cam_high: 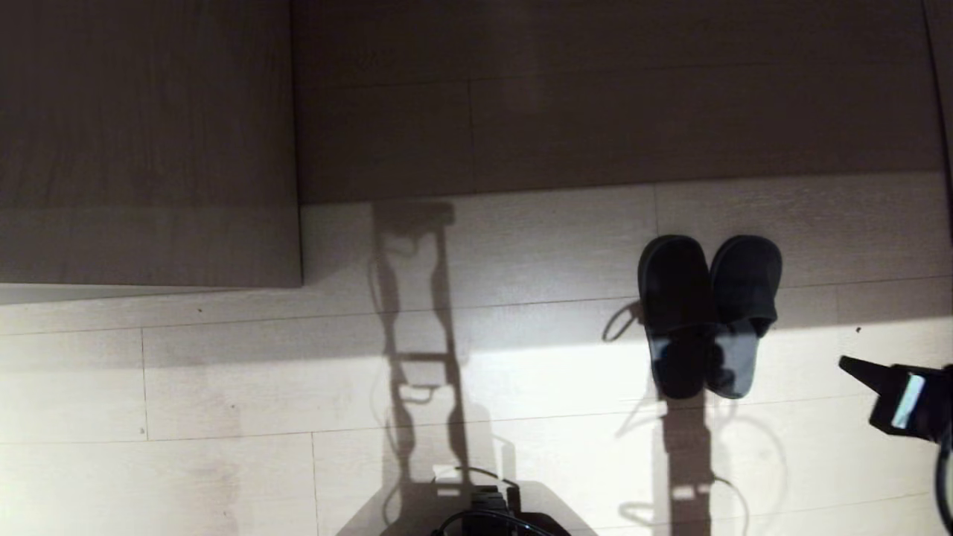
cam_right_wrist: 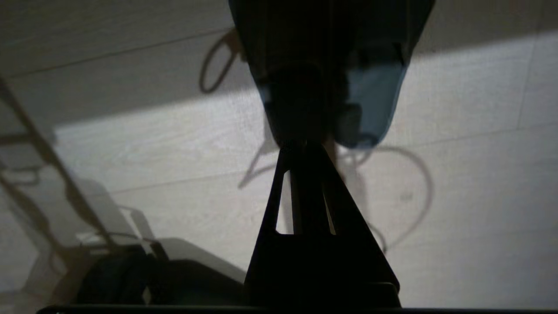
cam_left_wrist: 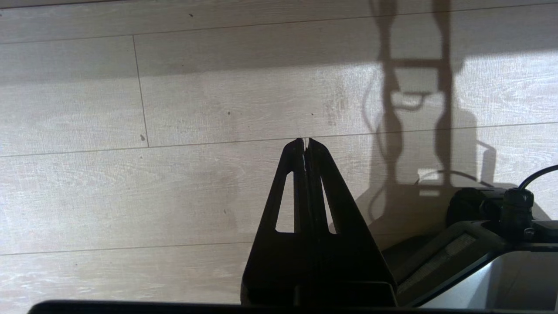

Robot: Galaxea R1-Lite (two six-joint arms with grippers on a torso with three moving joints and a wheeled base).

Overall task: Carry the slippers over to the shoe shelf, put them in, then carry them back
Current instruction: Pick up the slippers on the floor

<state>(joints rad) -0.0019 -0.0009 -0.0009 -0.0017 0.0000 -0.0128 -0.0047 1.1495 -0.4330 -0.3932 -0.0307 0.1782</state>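
pair of flat dark grey-blue fabric slippers (cam_high: 707, 316) w/ lighter soles, side by side and touching on the floor, toes pointing away from robot, heels toward it; long axes run fore-aft. not held.
right gripper (cam_high: 849, 363) near them, off to robot's right and a bit closer to the base than the heels; fingers clenched, nothing in them. right wrist view: slipper heels straight ahead of the tip. right arm clearly nearer; it'd need to open, prob approach the heels.
left gripper (cam_left_wrist: 305, 141) clenched, empty, over bare floor by the base.
pale wood-plank floor (cam_high: 223, 387), part sunlit, part shadow. grey-beige wood-grain block (cam_high: 149, 141) at far left.
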